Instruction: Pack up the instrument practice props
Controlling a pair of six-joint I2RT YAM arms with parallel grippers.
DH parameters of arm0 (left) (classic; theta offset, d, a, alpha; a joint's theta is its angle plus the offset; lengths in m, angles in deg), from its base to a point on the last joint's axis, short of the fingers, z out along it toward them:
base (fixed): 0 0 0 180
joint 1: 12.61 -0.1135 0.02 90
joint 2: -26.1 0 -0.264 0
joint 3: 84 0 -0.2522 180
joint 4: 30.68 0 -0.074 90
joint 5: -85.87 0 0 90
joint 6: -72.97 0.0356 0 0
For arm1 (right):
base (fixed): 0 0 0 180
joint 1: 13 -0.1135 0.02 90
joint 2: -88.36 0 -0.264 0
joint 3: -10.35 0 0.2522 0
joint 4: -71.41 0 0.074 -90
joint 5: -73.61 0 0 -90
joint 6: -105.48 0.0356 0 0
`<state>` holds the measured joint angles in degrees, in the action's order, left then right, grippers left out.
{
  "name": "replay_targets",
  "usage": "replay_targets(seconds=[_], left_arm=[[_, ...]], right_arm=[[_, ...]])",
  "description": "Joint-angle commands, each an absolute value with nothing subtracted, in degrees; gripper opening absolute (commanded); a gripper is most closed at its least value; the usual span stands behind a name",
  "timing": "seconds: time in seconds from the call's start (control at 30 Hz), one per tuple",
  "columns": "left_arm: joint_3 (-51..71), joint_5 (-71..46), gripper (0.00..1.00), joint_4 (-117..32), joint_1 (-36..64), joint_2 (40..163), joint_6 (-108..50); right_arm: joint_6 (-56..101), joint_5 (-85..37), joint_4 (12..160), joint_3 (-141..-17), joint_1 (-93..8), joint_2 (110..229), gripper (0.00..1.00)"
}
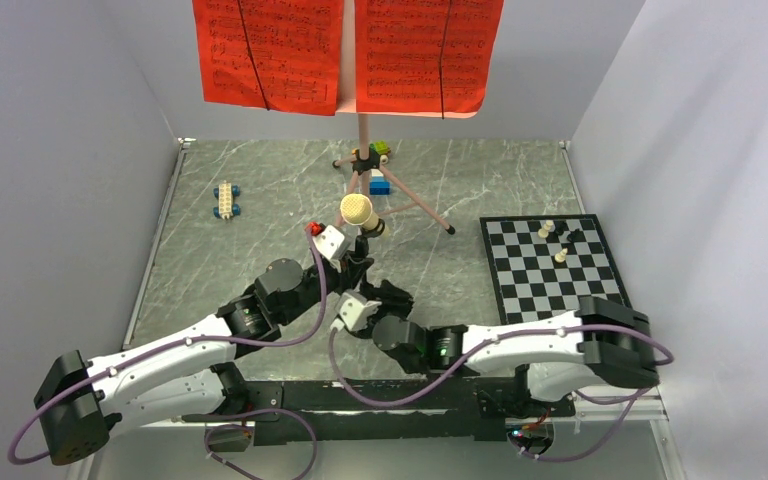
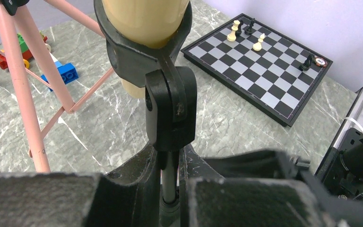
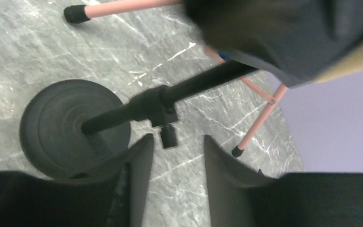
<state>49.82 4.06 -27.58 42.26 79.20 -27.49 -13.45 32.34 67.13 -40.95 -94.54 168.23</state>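
Left gripper (image 2: 170, 187) clenched on thin pole of small black round-base mic stand (image 3: 68, 125), beside pink tripod music stand (image 2: 23, 94). Right gripper (image 3: 176, 151) jaws apart, empty. Beige foam-headed microphone (image 1: 357, 211) clipped atop: likely top-heavy; hold rigid pole, not soft foam.

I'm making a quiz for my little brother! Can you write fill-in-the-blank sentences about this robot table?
The sheet-music pages are ___. The chessboard lies on the robot's ___ side. The left fingers pinch the mic stand, which holds the ___.
Missing words: red, right, microphone.
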Motion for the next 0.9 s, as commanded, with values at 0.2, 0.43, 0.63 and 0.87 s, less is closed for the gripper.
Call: replay_targets(seconds=[0.2,0.43,0.63,0.87], left_arm=[[52.6,2.5,0.00,-33.1,42.9,81.5,-31.6],[54.5,2.6,0.00,-29.4,43.1,79.0,-30.5],[56.0,3.4,0.00,-26.1,43.6,76.8,-28.1],[56.9,4.6,0.00,-24.1,45.1,76.3,-26.0]], right_arm=[[13.9,24.2,84.7,-41.1,-92.2,148.6,0.75],[40.2,-12.0,81.5,-35.0,-69.7,139.7,0.73],[53.8,-31.5,72.4,-33.9,-59.0,145.0,0.76],[66.1,-45.9,56.1,-30.8,-53.0,153.9,0.75]])
